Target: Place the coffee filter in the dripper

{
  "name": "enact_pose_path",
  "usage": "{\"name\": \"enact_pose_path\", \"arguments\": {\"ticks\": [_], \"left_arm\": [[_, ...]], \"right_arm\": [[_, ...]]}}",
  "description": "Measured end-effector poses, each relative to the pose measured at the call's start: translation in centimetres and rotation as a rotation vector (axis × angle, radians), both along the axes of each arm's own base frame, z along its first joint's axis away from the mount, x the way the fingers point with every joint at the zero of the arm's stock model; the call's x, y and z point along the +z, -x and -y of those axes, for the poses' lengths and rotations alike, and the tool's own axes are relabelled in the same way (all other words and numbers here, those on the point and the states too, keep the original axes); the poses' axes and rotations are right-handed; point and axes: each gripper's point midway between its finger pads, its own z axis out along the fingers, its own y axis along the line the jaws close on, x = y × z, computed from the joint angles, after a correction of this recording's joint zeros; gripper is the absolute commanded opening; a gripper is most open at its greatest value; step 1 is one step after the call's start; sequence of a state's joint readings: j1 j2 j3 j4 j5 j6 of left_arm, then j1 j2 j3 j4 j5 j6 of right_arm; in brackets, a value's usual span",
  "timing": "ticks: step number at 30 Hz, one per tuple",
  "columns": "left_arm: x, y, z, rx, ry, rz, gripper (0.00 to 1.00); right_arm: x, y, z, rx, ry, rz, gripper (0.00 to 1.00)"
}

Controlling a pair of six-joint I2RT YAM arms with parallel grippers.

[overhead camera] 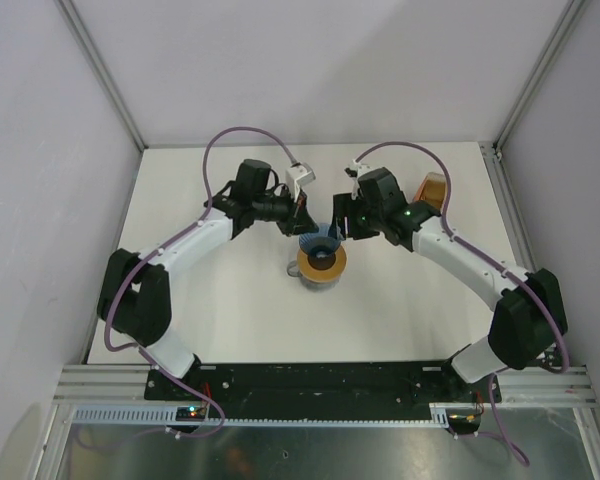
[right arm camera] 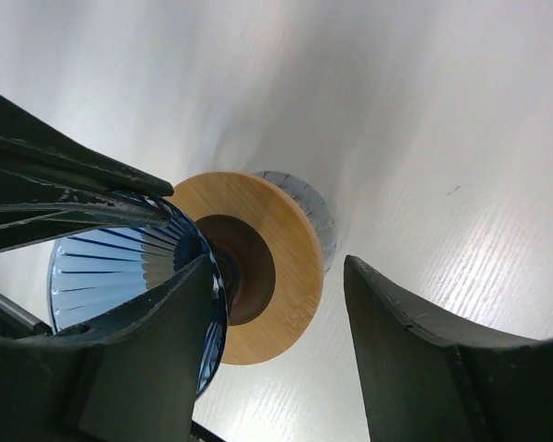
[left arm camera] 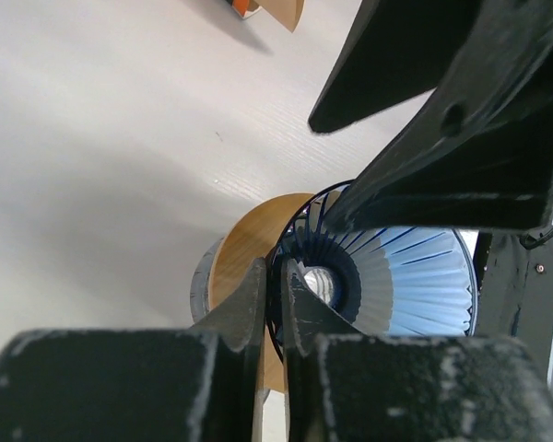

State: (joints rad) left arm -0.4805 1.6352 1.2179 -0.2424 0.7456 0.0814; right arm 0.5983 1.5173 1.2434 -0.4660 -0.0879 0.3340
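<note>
The dripper [overhead camera: 318, 243] is a blue ribbed cone, held tilted just behind and above the brown ring [overhead camera: 321, 268]. My left gripper [overhead camera: 302, 215] is shut on its rim. In the left wrist view the jaws [left arm camera: 275, 272] pinch the thin rim, with the dripper's inside [left arm camera: 415, 276] to the right. My right gripper [overhead camera: 342, 225] is open beside the dripper. In the right wrist view its gap [right arm camera: 276, 267] holds nothing, and its left finger lies against the dripper [right arm camera: 111, 267]. No single coffee filter is in view.
The brown ring [right arm camera: 295, 230] sits on a clear glass jug [right arm camera: 315, 207] at the table's middle. An orange-brown stack of filters [overhead camera: 433, 188] stands at the back right and shows at the top edge of the left wrist view [left arm camera: 281, 9]. White walls enclose the table.
</note>
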Motion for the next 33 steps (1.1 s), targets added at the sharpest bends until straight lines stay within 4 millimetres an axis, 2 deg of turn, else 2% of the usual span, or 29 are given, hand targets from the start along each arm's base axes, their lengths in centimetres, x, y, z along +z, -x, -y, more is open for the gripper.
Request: {"name": "enact_pose_path", "arguments": {"ticks": [4,7,15,19,23,27,33], "left_arm": [[-0.2,0.2,-0.3,0.009,-0.027,-0.019,0.25],[-1.2,0.8,-1.0,0.023,-0.073,-0.061,0.33],[-3.4,2.0,-2.5,0.059,-0.178,-0.143,0.38],[-2.9,1.8,-2.5,0.063,-0.181,-0.142,0.39],[-1.3,1.0,-2.1,0.065,-0.16,-0.107,0.41],[-0.9,0.8,-2.0,0.066,-0.154,-0.097,0.44],[-0.8,0.6,-2.1,0.076,-0.163,-0.093,0.55]], "right_arm": [[2.1,-0.5,0.8,-0.016,-0.026,0.054,0.64],[3.5,-0.8,1.1,-0.023,-0.049,0.098,0.64],[5.2,-1.3,2.5,-0.057,-0.057,0.145,0.6],[5.3,-1.3,2.5,-0.052,-0.065,0.145,0.6],[5.3,-0.9,1.5,-0.024,-0.076,0.144,0.6],[5.1,-0.7,0.9,-0.006,-0.081,0.141,0.61],[5.0,-1.0,1.3,-0.017,-0.079,0.137,0.63]]}}
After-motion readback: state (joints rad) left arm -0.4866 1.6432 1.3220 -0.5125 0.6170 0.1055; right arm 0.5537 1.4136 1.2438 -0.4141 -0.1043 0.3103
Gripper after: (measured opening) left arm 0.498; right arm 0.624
